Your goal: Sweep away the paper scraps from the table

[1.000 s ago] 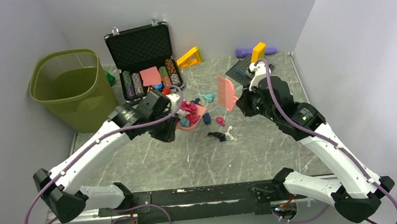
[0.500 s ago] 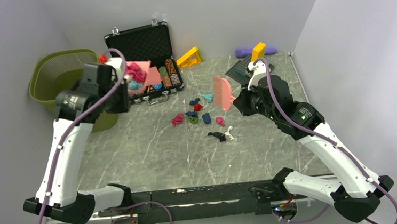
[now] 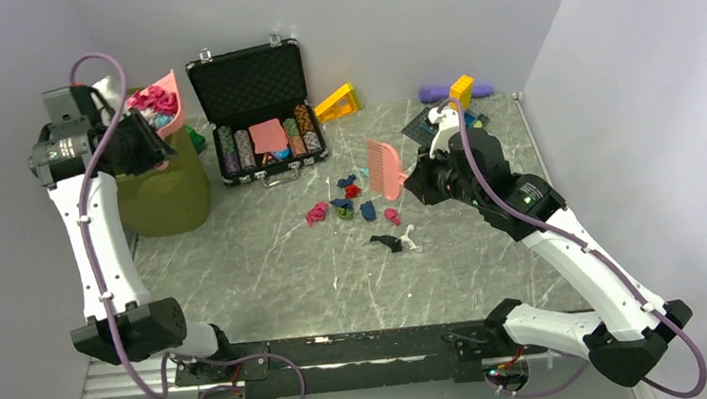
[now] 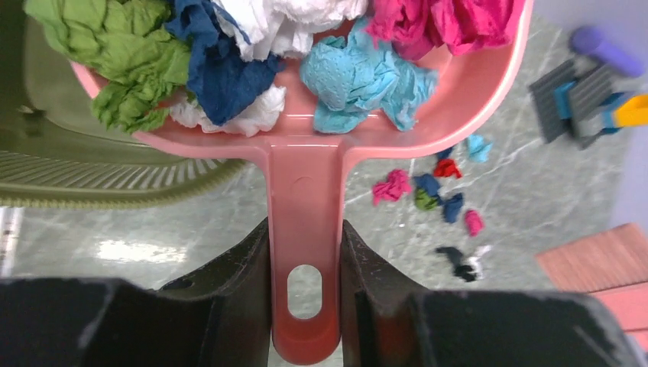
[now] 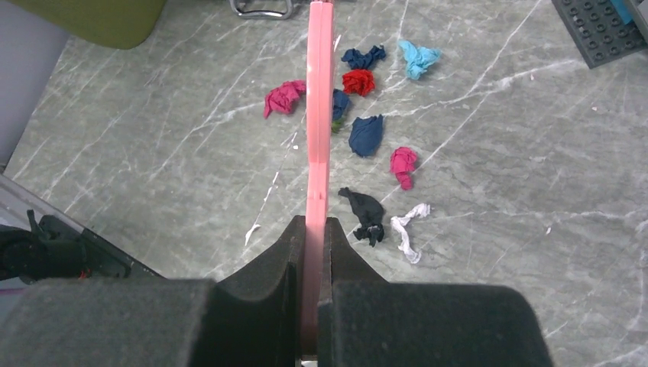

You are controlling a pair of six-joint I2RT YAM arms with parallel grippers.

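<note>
Two lots of paper scraps [image 4: 344, 73] appear: one heaped in the pink dustpan [image 4: 306, 164], which my left gripper [image 4: 306, 243] pinches by its handle at the rim of the green bin [image 3: 163, 191], upper left, placed, I judge, for tipping. The others lie loose mid-frame on the table [image 3: 269, 263]. My right gripper [image 5: 315, 229] clamps the pink brush [image 5: 319, 92] edge-on above them, poised for another sweep. I can read no writing anywhere.

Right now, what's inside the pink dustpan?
Paper scraps: green, dark blue, white, teal and pink wads fill the dustpan, held by the left gripper. Anything beneath the pile is covered.
</note>
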